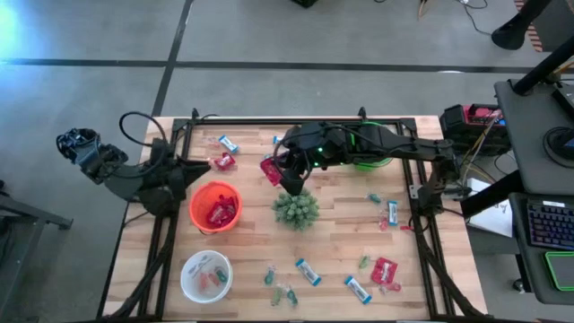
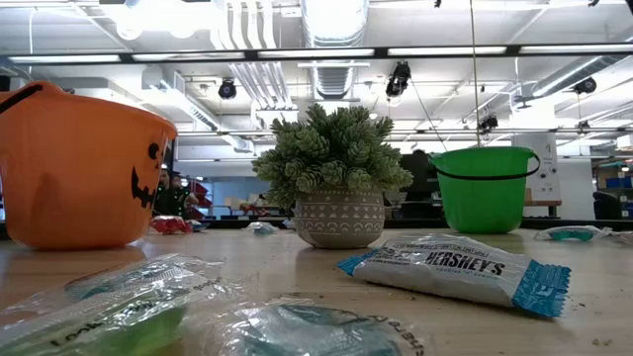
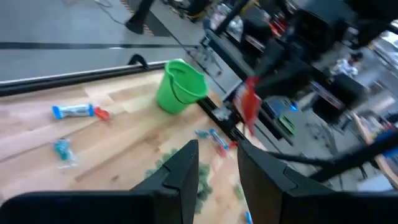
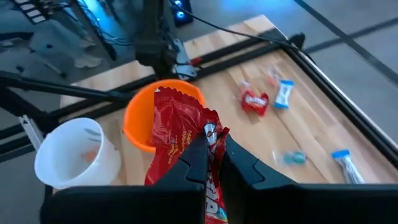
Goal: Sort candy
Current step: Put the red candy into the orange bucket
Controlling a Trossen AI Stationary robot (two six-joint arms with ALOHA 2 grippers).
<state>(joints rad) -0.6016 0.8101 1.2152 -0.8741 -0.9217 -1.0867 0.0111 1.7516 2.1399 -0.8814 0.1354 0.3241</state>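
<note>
Red candy packet [image 4: 177, 134] gripped in right jaws beside plant [image 1: 295, 208], left jaws empty, slightly parted.

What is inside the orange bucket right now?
In the high view the orange bucket holds red candy packets lying on its bottom. Anything beneath them is covered, so the count is unclear. The right gripper carries another red packet nearby.

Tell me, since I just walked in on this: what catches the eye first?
The right gripper, shut on a crinkled red candy packet, hangs over the wooden table's middle. Beside it sit a bright orange plastic pumpkin bucket and a spiky green potted plant.
</note>
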